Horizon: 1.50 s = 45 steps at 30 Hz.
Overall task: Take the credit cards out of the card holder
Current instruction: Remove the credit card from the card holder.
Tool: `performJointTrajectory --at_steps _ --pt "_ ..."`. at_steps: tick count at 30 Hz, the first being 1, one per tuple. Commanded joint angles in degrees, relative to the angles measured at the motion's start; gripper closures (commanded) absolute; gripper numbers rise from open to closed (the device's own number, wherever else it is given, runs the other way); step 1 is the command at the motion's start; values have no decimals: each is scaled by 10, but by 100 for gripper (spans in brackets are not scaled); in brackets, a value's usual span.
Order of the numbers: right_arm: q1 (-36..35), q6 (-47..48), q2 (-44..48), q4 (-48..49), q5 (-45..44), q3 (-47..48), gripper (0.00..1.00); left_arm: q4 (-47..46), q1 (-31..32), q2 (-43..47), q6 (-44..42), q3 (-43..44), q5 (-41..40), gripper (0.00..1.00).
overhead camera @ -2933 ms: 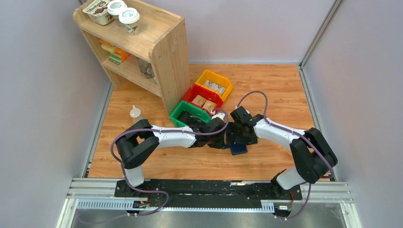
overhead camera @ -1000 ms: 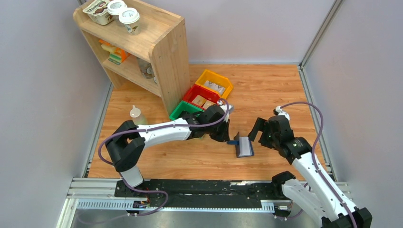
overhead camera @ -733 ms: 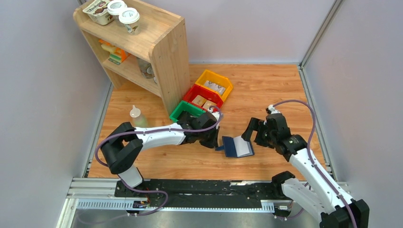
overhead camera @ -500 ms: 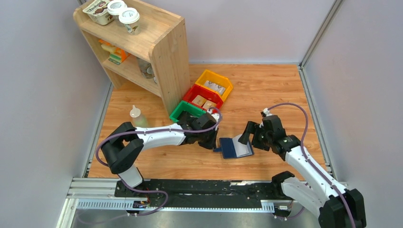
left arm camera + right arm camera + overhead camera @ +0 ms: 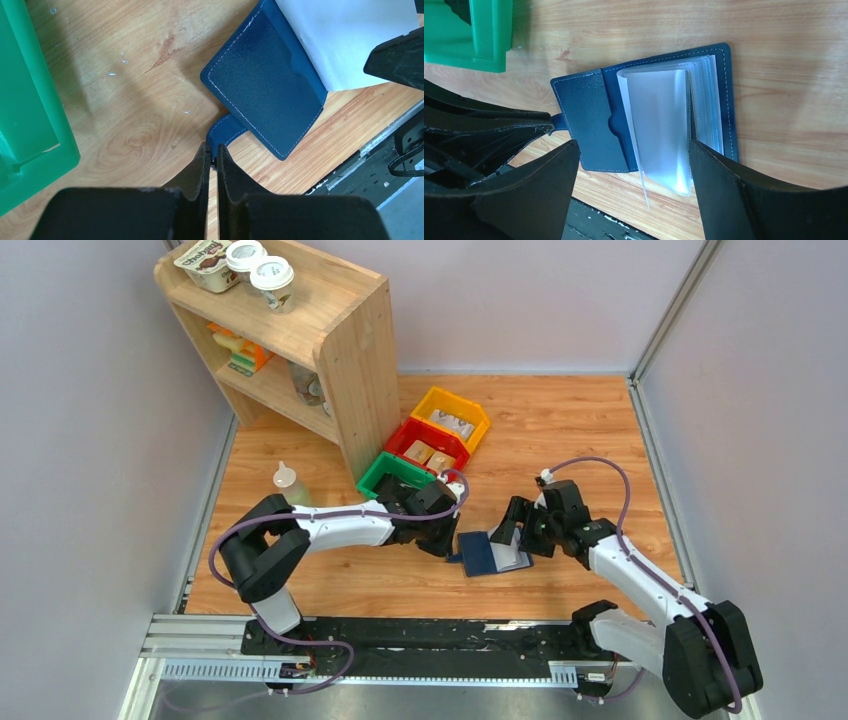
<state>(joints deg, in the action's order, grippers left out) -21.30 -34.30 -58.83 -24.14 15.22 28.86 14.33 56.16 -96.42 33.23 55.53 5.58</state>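
**Holder open, strap pinched**

Your left gripper [image 5: 210, 152] is closed tight on the strap tab [image 5: 225, 131] of the card holder [image 5: 490, 553]. The holder lies open at lower centre of the top view, near the table [image 5: 560, 430] front edge. Your right gripper [image 5: 631, 150] is spread wide, its fingers straddling the clear sleeves [image 5: 659, 130]. The green bin [image 5: 400, 478] sits just to the upper left, with bare wood to the right. The shelf tub [image 5: 205, 262] label is too small to read.

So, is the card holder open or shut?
Open: the card holder lies spread flat, its clear sleeves standing up between the covers.
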Motion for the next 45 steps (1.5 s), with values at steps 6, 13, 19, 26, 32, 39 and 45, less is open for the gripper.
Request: performJointTrajectory --at_steps 6,13,19,26,32,39,45 --pt "1 -1 -16 14 26 6 18 -3 1 -9 -19 13 3 100" --pt "-1 3 -11 26 82 15 22 -16 1 -11 -21 20 7 100" --pt "-36 -2 -33 46 117 41 26 -51 1 6 -12 6 -1 100" --pt "-79 -8 -74 73 105 54 26 -104 1 56 1 -25 -22 95" --pt "-97 3 -126 87 90 64 26 -134 1 126 17 -74 -54 72" --pt "-110 13 -160 69 80 94 25 -140 1 224 34 -123 -87 57" --pt "-111 28 -129 6 56 141 21 -130 1 287 42 -135 -98 42"
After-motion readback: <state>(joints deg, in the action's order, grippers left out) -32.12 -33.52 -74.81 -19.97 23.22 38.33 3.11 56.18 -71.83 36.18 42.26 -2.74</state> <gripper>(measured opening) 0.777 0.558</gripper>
